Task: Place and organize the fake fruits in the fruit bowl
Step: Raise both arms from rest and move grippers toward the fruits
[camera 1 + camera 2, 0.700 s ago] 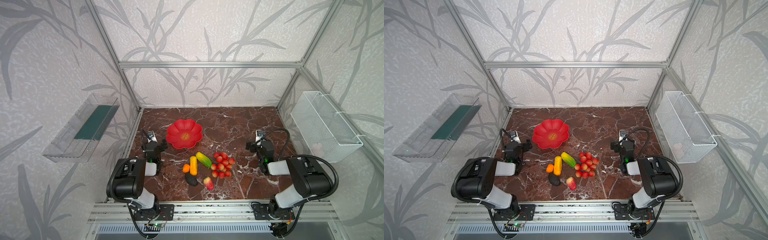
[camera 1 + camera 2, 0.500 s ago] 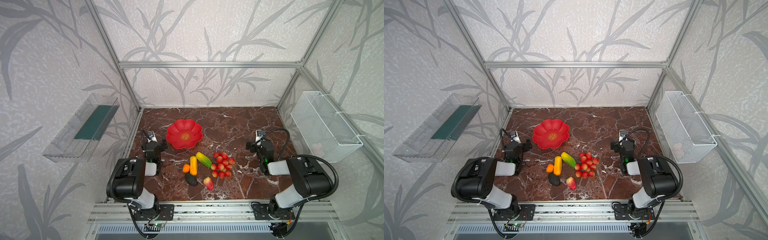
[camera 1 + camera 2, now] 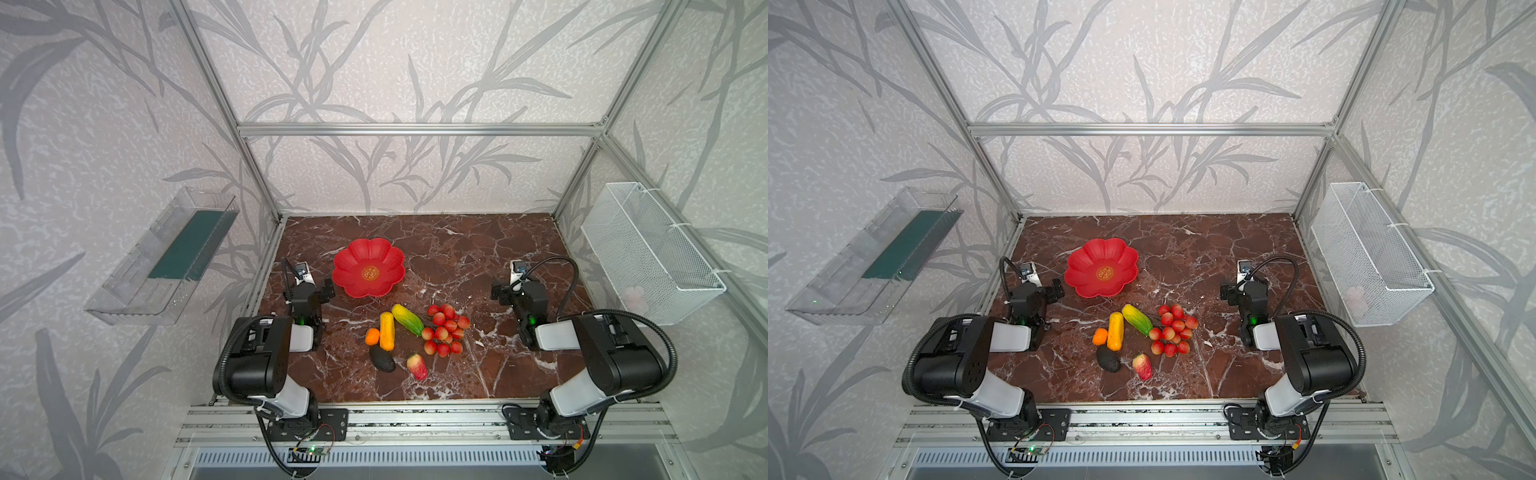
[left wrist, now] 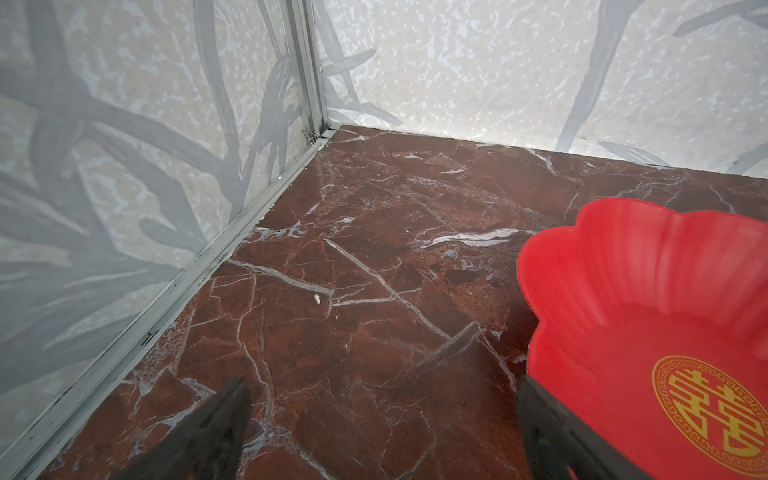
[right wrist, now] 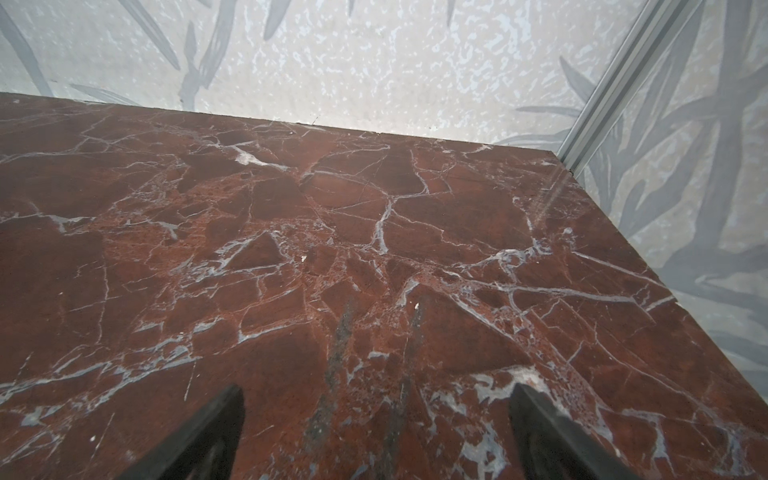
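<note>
Nothing's moved: left jaws and right jaws gape wide, empty, fruit bowl (image 3: 356, 257) just beside the left jaws, fake fruits (image 3: 387, 331) on the surface (image 3: 478, 249) between both, likely light, stiff, slippery plastic, so pinch each across its middle

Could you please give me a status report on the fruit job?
Left pincer, right pincer open, empty. Six small plastic fruits loose on marble tabletop; glossy red flower-shaped bowl empty. No obstruction.

Both top views look steeply down from high above my bases, sharing the whole bench (image 3: 457, 249). My wrist cameras ride close behind left pincer (image 4: 380, 384) and right pincer (image 5: 377, 389), facing the bench beyond them.
</note>
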`<action>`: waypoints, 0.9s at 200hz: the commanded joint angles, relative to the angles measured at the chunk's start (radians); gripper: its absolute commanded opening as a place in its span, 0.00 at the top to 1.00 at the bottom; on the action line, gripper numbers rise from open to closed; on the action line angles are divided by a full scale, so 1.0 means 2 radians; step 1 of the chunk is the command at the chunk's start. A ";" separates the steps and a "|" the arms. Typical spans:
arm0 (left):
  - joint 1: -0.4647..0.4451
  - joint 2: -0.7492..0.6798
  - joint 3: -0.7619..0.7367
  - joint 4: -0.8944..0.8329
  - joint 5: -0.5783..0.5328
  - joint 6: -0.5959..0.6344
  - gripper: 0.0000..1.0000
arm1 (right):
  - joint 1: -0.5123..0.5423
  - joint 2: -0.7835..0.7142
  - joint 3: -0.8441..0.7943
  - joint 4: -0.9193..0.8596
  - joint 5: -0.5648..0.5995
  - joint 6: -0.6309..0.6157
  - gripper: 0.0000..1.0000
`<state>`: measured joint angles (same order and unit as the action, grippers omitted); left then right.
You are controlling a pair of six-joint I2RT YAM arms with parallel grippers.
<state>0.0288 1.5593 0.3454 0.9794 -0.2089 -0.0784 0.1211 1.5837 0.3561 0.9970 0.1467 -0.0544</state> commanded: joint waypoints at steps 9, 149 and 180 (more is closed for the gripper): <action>-0.002 0.004 0.005 0.004 -0.005 0.009 0.01 | -0.001 0.003 0.004 0.005 -0.004 -0.004 0.01; -0.009 -0.328 0.082 -0.495 0.146 -0.249 0.14 | 0.043 -0.247 0.092 -0.318 -0.081 0.170 0.00; -0.036 -0.383 0.071 -0.605 0.174 -0.251 0.16 | 0.059 -0.246 0.142 -0.455 -0.127 0.167 0.03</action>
<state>-0.0017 0.8597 0.5156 0.0280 0.0341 -0.4957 0.2146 1.1030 0.5636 0.3359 0.0257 0.2386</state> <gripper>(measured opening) 0.850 0.981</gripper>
